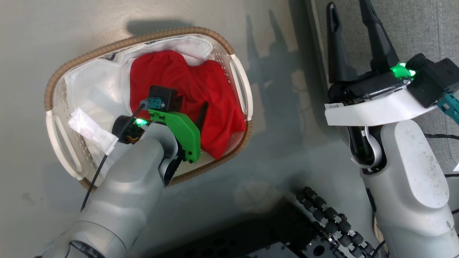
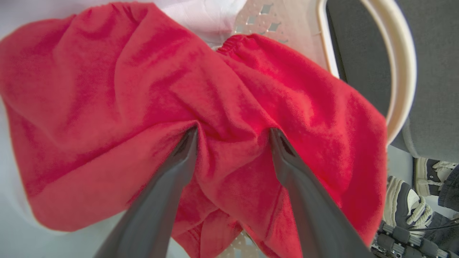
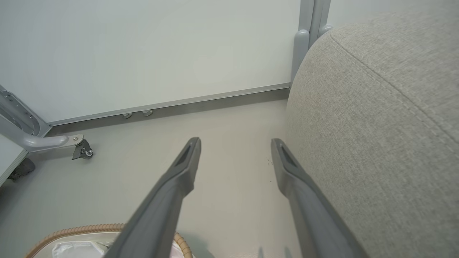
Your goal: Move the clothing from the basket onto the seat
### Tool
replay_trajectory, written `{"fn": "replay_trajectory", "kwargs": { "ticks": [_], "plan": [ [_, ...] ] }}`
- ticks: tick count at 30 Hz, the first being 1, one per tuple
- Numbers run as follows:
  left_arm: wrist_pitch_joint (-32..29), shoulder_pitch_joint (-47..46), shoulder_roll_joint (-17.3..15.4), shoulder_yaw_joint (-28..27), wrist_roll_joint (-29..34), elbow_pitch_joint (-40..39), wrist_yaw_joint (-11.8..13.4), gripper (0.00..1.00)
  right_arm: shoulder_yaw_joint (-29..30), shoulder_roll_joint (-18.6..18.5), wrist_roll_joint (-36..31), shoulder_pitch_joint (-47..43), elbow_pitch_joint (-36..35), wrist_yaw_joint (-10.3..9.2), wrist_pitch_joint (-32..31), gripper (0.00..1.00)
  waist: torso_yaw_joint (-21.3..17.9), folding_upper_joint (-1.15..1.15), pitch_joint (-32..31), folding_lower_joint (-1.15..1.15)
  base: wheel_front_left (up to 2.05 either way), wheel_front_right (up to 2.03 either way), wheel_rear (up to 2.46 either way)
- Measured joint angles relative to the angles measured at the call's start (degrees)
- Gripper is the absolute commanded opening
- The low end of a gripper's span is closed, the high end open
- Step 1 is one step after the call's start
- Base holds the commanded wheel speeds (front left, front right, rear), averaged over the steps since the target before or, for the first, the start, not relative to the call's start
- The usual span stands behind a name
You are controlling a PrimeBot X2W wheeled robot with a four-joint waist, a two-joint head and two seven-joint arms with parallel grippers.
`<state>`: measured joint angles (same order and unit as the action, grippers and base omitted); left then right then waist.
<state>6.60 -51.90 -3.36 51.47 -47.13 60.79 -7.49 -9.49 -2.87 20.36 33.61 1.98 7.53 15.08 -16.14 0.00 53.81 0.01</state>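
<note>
The pale left forearm (image 1: 125, 193) slants down into the basket (image 1: 143, 37). The left claw (image 2: 233, 133) is spread wide, both tips pressed into the rumpled red clothing (image 2: 107, 89) with a soft fold between them, nothing pinched. The clothing lies heaped on the white cloth liner (image 1: 96, 82) of the oval, perforated plastic basket. Further right, the right claw (image 3: 235, 141) hangs spread and empty over the smooth floor (image 3: 229, 118), just beside the grey woven seat (image 3: 376, 125).

Pale grey floor (image 3: 229, 125), white wall panel (image 3: 143, 46), grey baseboard (image 3: 215, 104), castered metal leg (image 3: 53, 140).
</note>
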Motion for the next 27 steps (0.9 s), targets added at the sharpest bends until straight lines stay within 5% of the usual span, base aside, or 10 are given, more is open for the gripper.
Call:
{"fn": "replay_trajectory", "kwargs": {
  "ticks": [20,21,22,27],
  "plan": [
    [-5.0,-4.2,0.0,8.4,-3.1,9.0,0.0,1.0,-0.8,0.0,1.1,0.8,-0.7,0.0,0.0,1.0,-0.9,0.0,1.3,0.0,0.0,0.0,0.0],
    [-5.1,-4.2,0.0,8.7,-3.3,9.0,0.0,0.17,-0.8,0.0,1.1,0.8,-0.7,0.0,0.0,1.0,-0.8,0.0,1.3,0.0,0.0,0.0,0.0],
    [-5.1,-4.2,0.0,9.0,-3.4,8.9,0.0,0.0,-0.8,0.0,1.1,0.8,-0.7,0.0,0.0,1.0,-0.8,0.0,1.2,0.0,0.0,0.0,0.0],
    [-4.3,-4.0,0.0,10.1,-5.2,7.2,0.0,0.0,-0.6,0.0,1.3,1.0,-0.4,0.0,0.0,1.0,-0.8,0.0,0.4,0.0,0.0,0.0,0.0]
  ]
}}
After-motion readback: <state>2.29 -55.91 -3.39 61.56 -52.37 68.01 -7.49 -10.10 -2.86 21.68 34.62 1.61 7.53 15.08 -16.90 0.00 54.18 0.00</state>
